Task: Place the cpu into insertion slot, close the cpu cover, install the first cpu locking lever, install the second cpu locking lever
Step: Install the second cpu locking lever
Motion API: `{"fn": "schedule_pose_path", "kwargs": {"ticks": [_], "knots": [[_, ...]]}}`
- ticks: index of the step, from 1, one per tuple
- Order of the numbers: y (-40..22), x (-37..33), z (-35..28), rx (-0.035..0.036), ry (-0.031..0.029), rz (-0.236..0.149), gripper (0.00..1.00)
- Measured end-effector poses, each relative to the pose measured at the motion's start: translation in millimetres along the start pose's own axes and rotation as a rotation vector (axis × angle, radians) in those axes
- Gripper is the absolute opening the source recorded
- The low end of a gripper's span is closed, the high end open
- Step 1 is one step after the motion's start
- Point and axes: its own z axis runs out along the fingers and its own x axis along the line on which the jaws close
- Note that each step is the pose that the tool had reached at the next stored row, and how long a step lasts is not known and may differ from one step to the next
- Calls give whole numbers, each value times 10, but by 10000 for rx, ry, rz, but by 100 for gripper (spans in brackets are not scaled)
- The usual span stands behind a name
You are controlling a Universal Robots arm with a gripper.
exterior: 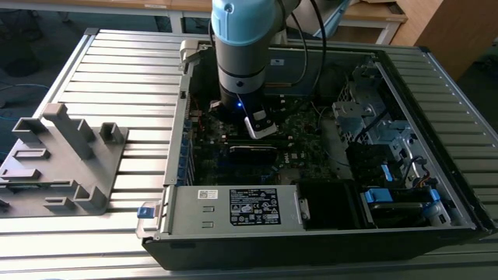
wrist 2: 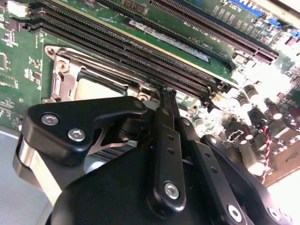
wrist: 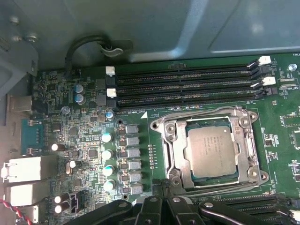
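In the exterior view, the grey and pale-blue robot arm (exterior: pixel 242 52) reaches down into the open black computer case (exterior: pixel 311 245), and its black gripper (exterior: pixel 262 129) hangs low over the green motherboard (exterior: pixel 300 125). A grey moulded fixture (exterior: pixel 58 160) sits on the slatted metal table (exterior: pixel 116 64), well apart from the case on the exterior view's left.

In the second wrist view, the gripper (wrist 2: pixel 168 93) has its two thin black fingers (wrist 2: pixel 165 101) pressed together with nothing between them. Their tips sit just beside a corner of the silvery metal cpu cover (wrist 2: pixel 70 70), next to the long black memory slots (wrist 2: pixel 131 51).

In the first wrist view, the dull silver-grey square cpu (wrist: pixel 213 147) lies flat in the socket, framed by the cpu cover (wrist: pixel 176 143), which lies down around it. The gripper's black linkages (wrist: pixel 159 211) sit just beside the socket's edge, apart from the cpu.
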Motion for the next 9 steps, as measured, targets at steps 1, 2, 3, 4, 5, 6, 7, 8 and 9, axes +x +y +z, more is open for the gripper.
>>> {"fn": "schedule_pose_path", "kwargs": {"ticks": [1, 2, 3, 4, 5, 6, 7, 8, 9], "knots": [[2, 0, -8, 0, 1, 0, 11], [4, -1, -16, -4, -2, 0, 11], [7, -1, -29, -2, -3, -1, 11], [9, -2, -43, -3, -6, -1, 11], [12, -2, -61, -2, -9, -2, 11], [16, -3, -79, -2, -13, -2, 11], [19, -3, -98, -1, -15, -2, 11], [24, -4, -120, -3, -19, -3, 11], [29, -5, -146, -3, -22, -4, 11]]}}
